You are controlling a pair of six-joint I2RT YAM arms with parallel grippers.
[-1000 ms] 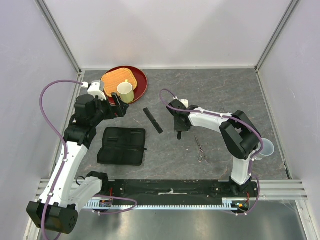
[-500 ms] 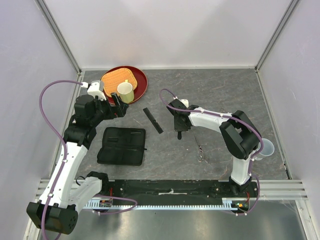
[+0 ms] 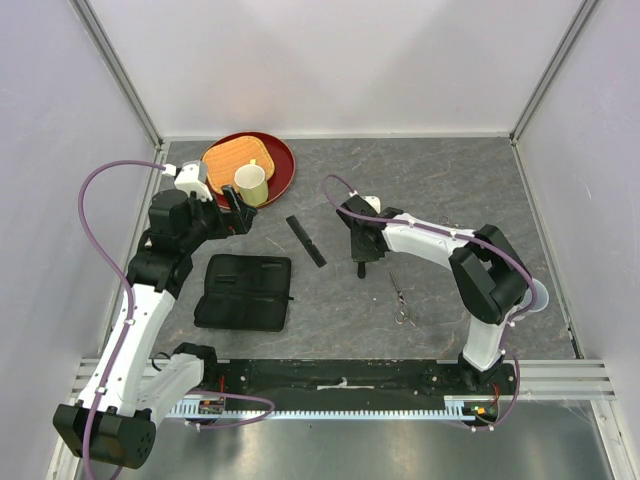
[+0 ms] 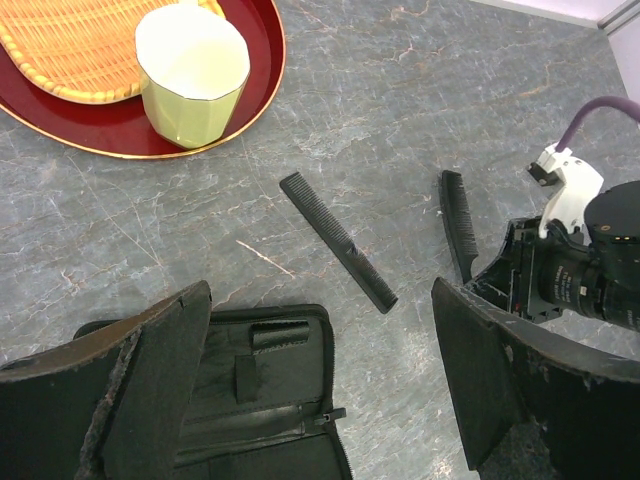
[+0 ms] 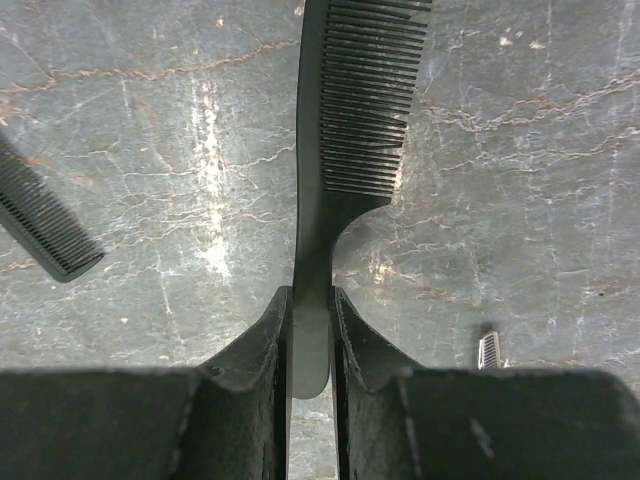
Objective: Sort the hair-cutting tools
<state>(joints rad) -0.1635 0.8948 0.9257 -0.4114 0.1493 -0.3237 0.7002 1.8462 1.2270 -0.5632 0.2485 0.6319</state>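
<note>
My right gripper (image 5: 310, 300) is shut on the handle of the black handled comb (image 5: 345, 110), whose teeth point away from it over the grey table. In the top view that gripper (image 3: 362, 248) sits mid-table. The straight black comb (image 3: 306, 241) lies just left of it, also in the left wrist view (image 4: 336, 241). Silver scissors (image 3: 401, 297) lie on the table nearer the right arm's base. My left gripper (image 4: 320, 295) hangs wide open and empty above the open black zip case (image 4: 250, 400).
A red tray (image 3: 280, 175) at the back left holds a woven mat (image 3: 230, 157) and a pale yellow cup (image 3: 251, 183). The zip case (image 3: 243, 291) lies at front left. A clear plastic cup (image 3: 537, 295) stands behind the right arm's elbow.
The right jaws have narrowed onto the comb's handle, and the right arm's elbow has shifted slightly to the right. The left arm has not moved.
</note>
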